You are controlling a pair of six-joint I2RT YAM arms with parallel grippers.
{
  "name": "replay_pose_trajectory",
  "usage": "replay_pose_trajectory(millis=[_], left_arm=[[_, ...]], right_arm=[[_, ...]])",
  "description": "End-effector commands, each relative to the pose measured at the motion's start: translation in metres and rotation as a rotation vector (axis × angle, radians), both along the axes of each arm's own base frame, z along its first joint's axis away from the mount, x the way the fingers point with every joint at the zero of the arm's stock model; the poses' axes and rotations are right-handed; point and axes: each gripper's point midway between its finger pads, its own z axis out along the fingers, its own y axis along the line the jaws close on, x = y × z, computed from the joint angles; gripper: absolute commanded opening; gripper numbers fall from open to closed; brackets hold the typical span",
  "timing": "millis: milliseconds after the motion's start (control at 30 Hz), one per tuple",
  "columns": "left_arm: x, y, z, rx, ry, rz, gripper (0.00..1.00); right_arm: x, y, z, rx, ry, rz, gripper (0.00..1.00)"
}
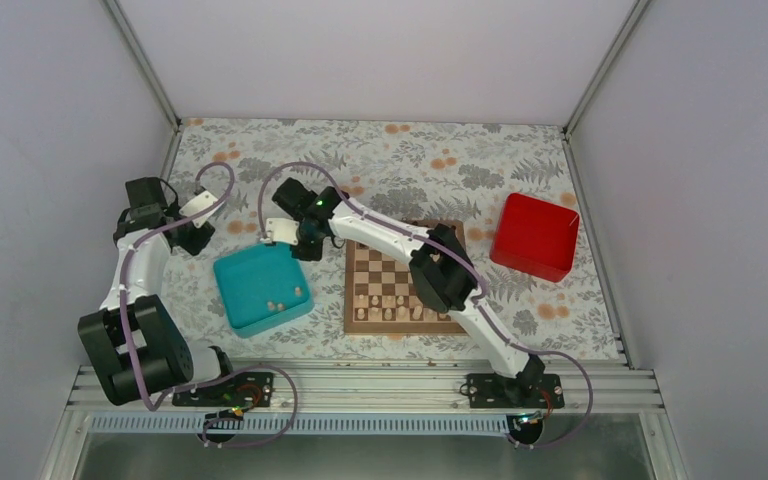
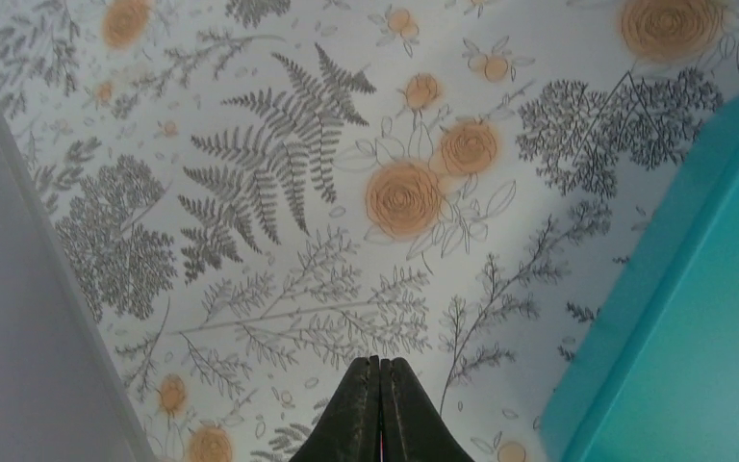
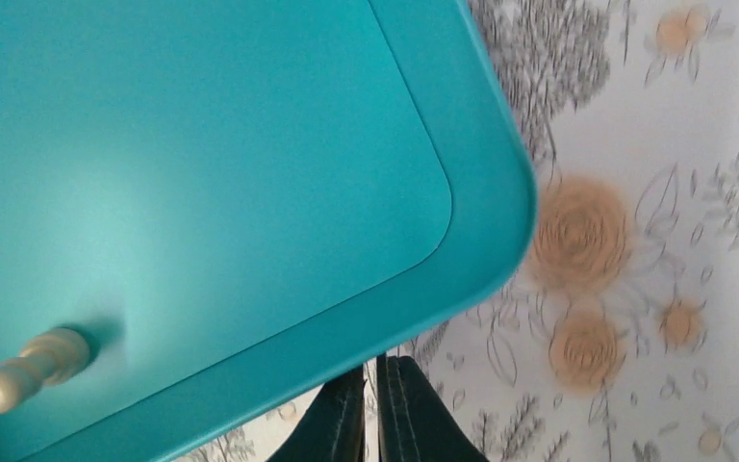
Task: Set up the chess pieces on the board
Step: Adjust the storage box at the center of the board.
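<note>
The board (image 1: 357, 262) lies right of a teal tray (image 1: 243, 270). Several pale chess pieces (image 1: 392, 312) stand in its two near rows. A few more pale pieces (image 1: 276, 304) lie in the tray's near part; one pale piece (image 3: 29, 371) stands upright on the tray floor. My right gripper (image 1: 282, 240) (image 3: 373, 366) is shut and holds nothing, at the tray's far right corner; the tray rim (image 3: 500, 241) hides one fingertip. My left gripper (image 1: 200, 238) (image 2: 380, 361) is shut and holds nothing, well above the patterned cloth just left of the tray wall (image 2: 654, 279).
A red box (image 1: 533, 236) stands right of the board. My right arm's forearm (image 1: 440, 272) crosses above the board's far right part. Grey walls close in the table on the left (image 2: 10, 318), right and back.
</note>
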Motion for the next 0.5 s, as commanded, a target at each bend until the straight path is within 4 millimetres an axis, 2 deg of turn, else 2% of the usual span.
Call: replay_pose_trajectory(millis=[0, 133, 267, 367, 467], left_arm=[[-0.015, 0.002, -0.003, -0.009, 0.029, -0.03, 0.02], [-0.019, 0.008, -0.01, -0.027, 0.06, -0.028, 0.02], [-0.019, 0.013, -0.027, -0.031, 0.106, -0.032, 0.02], [-0.022, 0.015, -0.044, -0.041, 0.165, -0.039, 0.02], [-0.03, 0.017, -0.063, -0.041, 0.239, -0.056, 0.02]], right_arm=[[-0.015, 0.04, 0.016, 0.126, -0.008, 0.068, 0.07], [-0.013, 0.033, 0.035, 0.102, -0.068, 0.037, 0.07], [-0.027, 0.005, 0.059, 0.065, -0.098, 0.023, 0.04], [-0.045, -0.019, 0.063, -0.006, -0.076, 0.011, 0.04], [-0.07, -0.041, 0.053, -0.089, -0.013, 0.027, 0.04]])
